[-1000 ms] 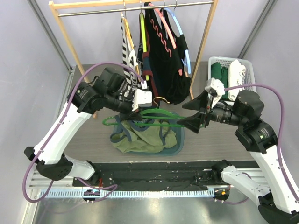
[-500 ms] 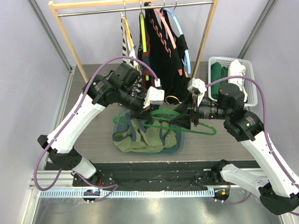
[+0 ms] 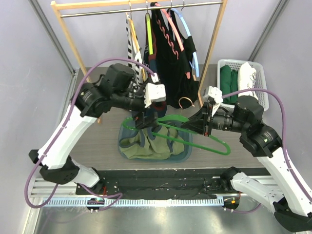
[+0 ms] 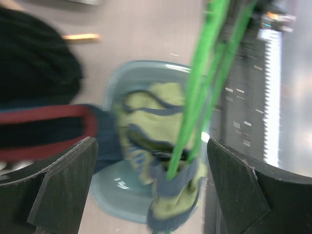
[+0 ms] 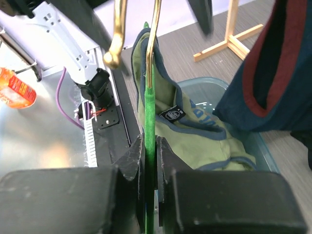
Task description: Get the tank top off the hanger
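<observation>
1. While both arms lean in over the middle of the surface (image 3: pixel 105 146), the green hanger (image 3: pixel 209 146) is held in the air between them. It slants from centre-left down toward the lower right of the overhead view.
2. The right gripper (image 3: pixel 186 126) has its jaws pinched tight on the hanger's green neck, just below the gold hook (image 5: pixel 155 29). Its wrist view shows the wire squeezed between the two fingers.
3. The left gripper (image 3: pixel 146 122) sits near the hanger's left end with its jaws spread wide and holding nothing. In its blurred wrist view the green wires pass between the fingers, clear of both.
4. The olive tank top (image 3: pixel 151 146), trimmed in blue, lies mostly heaped in a pale blue tub (image 3: pixel 188 146) at centre-bottom, directly under the hanger.
5. One strap of it is looped over the hanger and drawn up from the heap.
6. Along the top of the frame a wooden rack (image 3: pixel 214 44) carries dark garments (image 3: pixel 170 68).
7. At the upper right, a white basket (image 3: pixel 229 62) holds green and white cloth.
</observation>
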Tool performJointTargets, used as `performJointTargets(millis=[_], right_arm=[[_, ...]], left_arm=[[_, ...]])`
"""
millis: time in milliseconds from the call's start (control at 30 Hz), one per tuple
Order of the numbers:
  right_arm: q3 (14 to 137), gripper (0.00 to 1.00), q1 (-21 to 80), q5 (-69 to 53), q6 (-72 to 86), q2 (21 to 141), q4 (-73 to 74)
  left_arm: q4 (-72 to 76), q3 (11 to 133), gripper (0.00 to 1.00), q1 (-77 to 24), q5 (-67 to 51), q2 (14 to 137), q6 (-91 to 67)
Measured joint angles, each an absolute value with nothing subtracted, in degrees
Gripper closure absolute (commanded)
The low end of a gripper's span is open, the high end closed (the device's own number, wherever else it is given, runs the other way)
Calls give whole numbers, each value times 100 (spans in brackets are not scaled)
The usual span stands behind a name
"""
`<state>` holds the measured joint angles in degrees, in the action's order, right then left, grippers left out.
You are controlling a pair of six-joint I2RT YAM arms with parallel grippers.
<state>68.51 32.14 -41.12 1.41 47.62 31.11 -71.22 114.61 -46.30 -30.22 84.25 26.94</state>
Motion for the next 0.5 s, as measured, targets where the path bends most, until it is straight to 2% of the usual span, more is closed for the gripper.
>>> performJointTargets(millis=[200,500], right_arm=[[6801,99,3214,-3828,274,4560,3120],[6820,99,3214,-3242,290,4613,3133]], left_arm=[[-6580,11325,0,-4626,-2032,7852,2582],[-6403,10165,0,-4626,-1061,7030,2526]])
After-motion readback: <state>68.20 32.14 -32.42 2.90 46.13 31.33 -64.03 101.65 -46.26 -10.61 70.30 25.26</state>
